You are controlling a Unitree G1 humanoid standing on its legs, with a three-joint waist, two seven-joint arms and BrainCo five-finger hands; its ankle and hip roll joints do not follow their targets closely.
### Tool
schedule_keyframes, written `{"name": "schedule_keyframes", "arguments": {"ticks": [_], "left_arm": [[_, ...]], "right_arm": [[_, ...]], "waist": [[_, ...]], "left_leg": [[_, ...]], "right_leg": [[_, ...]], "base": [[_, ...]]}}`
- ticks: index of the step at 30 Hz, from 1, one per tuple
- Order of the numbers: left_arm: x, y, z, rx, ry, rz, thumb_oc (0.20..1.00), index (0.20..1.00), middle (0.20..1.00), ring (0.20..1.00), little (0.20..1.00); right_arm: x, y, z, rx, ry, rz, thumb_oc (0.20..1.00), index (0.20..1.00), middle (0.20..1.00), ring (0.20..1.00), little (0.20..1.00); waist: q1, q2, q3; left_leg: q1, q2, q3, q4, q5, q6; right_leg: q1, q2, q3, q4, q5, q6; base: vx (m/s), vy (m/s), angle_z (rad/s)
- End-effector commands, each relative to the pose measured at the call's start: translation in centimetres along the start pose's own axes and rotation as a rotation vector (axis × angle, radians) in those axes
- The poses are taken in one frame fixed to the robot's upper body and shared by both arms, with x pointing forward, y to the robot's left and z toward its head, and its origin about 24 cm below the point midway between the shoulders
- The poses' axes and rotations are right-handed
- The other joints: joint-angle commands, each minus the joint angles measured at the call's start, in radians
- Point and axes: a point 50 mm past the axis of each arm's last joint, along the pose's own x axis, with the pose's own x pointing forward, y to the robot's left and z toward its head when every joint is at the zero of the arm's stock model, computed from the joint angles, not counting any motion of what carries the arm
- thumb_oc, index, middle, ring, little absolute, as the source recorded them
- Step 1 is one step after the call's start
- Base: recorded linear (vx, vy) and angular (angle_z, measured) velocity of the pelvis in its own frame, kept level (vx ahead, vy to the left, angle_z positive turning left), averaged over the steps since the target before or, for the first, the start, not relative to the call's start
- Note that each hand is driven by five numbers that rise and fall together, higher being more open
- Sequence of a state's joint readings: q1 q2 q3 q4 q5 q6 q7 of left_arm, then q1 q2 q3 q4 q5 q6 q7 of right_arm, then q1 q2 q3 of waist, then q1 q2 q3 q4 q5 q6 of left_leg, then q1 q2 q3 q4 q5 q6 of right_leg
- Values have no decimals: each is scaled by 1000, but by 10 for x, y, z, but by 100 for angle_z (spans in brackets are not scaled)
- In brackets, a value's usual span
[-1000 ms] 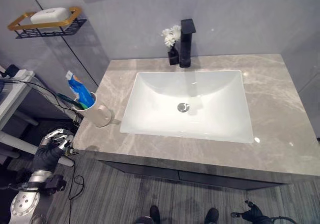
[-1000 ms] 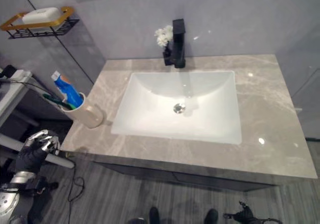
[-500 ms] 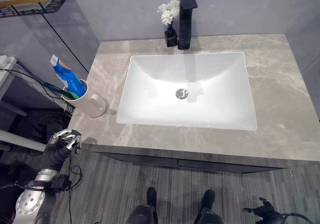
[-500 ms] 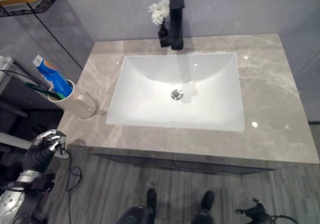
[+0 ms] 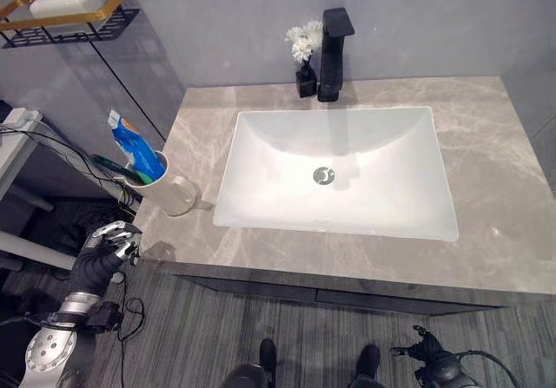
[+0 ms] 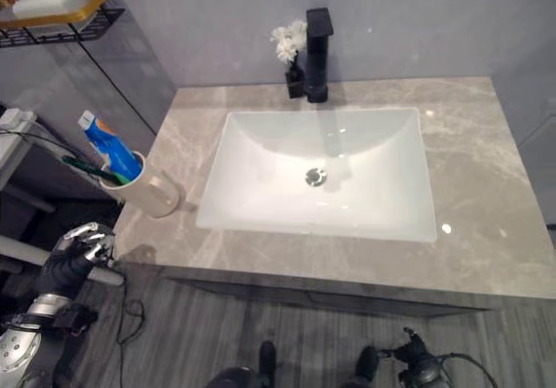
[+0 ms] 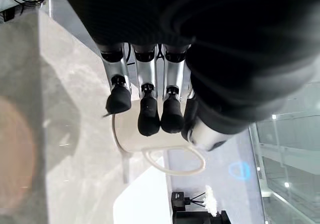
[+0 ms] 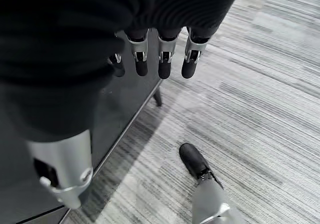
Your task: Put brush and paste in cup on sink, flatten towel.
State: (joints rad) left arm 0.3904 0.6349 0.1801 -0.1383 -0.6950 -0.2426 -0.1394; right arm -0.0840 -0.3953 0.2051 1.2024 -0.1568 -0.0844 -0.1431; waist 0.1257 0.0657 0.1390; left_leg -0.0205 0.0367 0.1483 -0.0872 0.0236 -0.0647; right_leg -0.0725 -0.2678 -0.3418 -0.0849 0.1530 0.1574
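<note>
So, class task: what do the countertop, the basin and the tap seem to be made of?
Countertop: grey veined stone or a stone-look slab, polished, with light glints. Basin: glossy white, probably ceramic, with soft reflections. Tap: matte black, likely coated metal, squared and dull.

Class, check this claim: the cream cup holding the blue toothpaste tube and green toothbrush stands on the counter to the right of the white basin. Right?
Wrong side. The cream cup with blue toothpaste tube and green toothbrush stands left of the white basin, per the left eye view.

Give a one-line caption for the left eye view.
Cup with toothpaste and toothbrush beside sink; left hand by counter's front left corner.
</note>
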Motion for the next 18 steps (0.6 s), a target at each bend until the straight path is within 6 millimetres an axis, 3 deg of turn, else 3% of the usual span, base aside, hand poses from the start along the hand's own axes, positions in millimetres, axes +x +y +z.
{"name": "schedule_keyframes", "arguments": {"ticks": [1, 5, 11, 18], "left_arm": [[9, 4, 26, 106, -101, -22, 200, 200, 200, 200, 200], [13, 12, 16, 143, -44, -8, 200, 200, 200, 200, 200], [23, 19, 20, 245, -13, -41, 200, 200, 200, 200, 200], [34, 9, 28, 273, -44, -94, 200, 200, 200, 200, 200]], "right_arm": [[4, 2, 21, -28, -63, 15, 1000, 1000, 1000, 1000, 1000], [4, 1, 20, -33, -61, 18, 1000, 1000, 1000, 1000, 1000], [3, 1, 14, -48, -36, 22, 1000, 1000, 1000, 1000, 1000], [4, 4, 21, -17, -46, 20, 1000, 1000, 1000, 1000, 1000]], "waist": [[0, -36, 28], [-10, -40, 43], [-29, -41, 65], [-45, -36, 71]], "left_leg": [[-89, -36, -20, 3, 52, 44], [-96, -34, -13, 1, 54, 44], [-106, -24, -8, 0, 57, 38], [-119, -11, -3, 0, 61, 30]], "right_leg": [[50, -81, 11, 115, -6, 79], [31, -80, 18, 124, 5, 80], [14, -72, 18, 128, 11, 80], [-6, -60, 30, 116, 20, 80]], "base": [[0, 0, 0], [0, 0, 0], [0, 0, 0], [24, -24, -2]]}}
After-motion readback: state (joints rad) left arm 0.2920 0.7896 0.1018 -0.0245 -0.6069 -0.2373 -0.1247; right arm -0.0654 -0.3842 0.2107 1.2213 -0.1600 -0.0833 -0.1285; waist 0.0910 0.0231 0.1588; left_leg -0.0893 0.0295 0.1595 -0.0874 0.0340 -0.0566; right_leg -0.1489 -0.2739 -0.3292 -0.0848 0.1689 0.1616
